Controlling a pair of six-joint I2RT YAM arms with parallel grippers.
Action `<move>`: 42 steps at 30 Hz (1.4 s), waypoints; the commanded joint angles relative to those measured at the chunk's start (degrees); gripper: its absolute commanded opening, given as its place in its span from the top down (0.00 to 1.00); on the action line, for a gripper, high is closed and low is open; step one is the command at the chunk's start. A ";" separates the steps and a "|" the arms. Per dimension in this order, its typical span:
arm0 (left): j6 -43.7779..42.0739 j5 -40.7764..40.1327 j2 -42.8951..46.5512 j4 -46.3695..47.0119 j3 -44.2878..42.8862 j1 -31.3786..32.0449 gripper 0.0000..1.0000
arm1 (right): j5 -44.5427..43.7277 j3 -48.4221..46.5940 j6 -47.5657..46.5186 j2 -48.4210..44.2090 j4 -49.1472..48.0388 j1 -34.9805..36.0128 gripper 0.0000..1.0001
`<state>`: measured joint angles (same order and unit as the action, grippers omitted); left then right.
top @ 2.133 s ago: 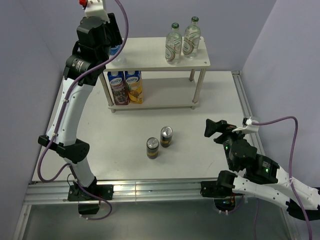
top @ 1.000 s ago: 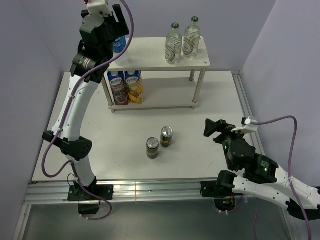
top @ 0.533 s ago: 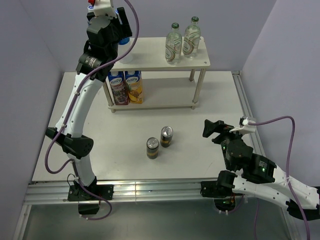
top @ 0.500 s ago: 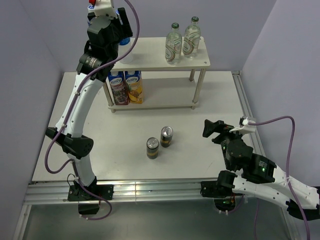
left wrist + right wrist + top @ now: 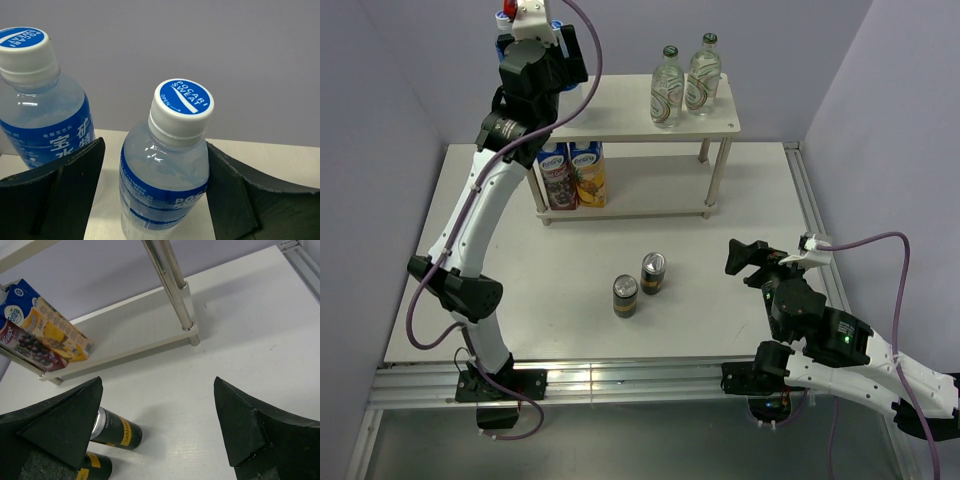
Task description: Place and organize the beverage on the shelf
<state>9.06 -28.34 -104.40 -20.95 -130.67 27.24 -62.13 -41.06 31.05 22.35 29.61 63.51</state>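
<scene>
Straddling a clear plastic Pocari Sweat water bottle [image 5: 165,170], the left pincer [image 5: 156,145] is seen spread, with its matte black fingers [image 5: 65,185] set on either side of the rounded body. A strip of pale board is shown between the left finger and the bottle, while the right finger is just beside it. The bottle is stood upright at the left end of the top board of the shelf [image 5: 620,108] and is closed by a white ridged cap with a blue top. A second water bottle [image 5: 42,115] of the same kind is stood near it, toward the board's left edge, with the lilac wall [image 5: 200,45] behind both.

At the right end of the same board two green-capped glass bottles [image 5: 666,95] are stood close together, and the middle of the board between the pairs is left bare. On the lower board two juice cartons [image 5: 557,175] are set upright at the left, and the rest is open as far as the round silver legs [image 5: 172,285]. Two dark cylindrical cans [image 5: 625,296] are stood near each other on the white tabletop [image 5: 550,260] in front of the shelf. To their right the right pincer [image 5: 157,382] is held well above the tabletop, spread wide and gripping nothing.
</scene>
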 commanded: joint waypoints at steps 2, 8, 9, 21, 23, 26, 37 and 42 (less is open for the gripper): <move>-0.71 -1.10 5.96 2.76 1.64 0.26 0.16 | -1.94 0.19 0.68 -0.02 -1.74 0.39 0.02; -1.85 -2.95 10.88 2.06 5.42 1.84 0.12 | -2.03 0.10 0.77 -0.20 -1.74 0.39 0.02; -2.29 -3.73 12.36 2.05 6.56 2.54 0.12 | -2.12 0.19 0.59 -0.11 -1.83 0.48 0.02; 1.56 -4.89 29.66 -4.00 22.46 5.36 0.04 | 12.33 -0.34 -5.29 2.25 -6.48 0.39 0.00; 3.24 -3.66 33.89 -4.98 30.59 5.62 0.04 | 16.41 -1.30 -4.51 4.01 -5.27 0.39 0.00; 4.56 -2.34 42.68 -4.89 41.33 5.71 0.04 | 20.98 -0.79 -0.91 7.53 -3.42 0.48 0.00; 3.94 -2.70 55.70 -13.76 51.39 5.80 0.05 | 26.09 10.82 7.80 15.26 -14.92 0.65 0.00; 9.57 2.66 60.79 -14.03 60.87 5.80 0.07 | 27.06 13.63 8.59 21.84 -21.69 1.18 0.00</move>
<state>14.81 -29.71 -45.63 -33.80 -73.63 32.84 -35.48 -28.21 37.69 41.45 15.81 63.92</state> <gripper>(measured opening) 0.933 0.997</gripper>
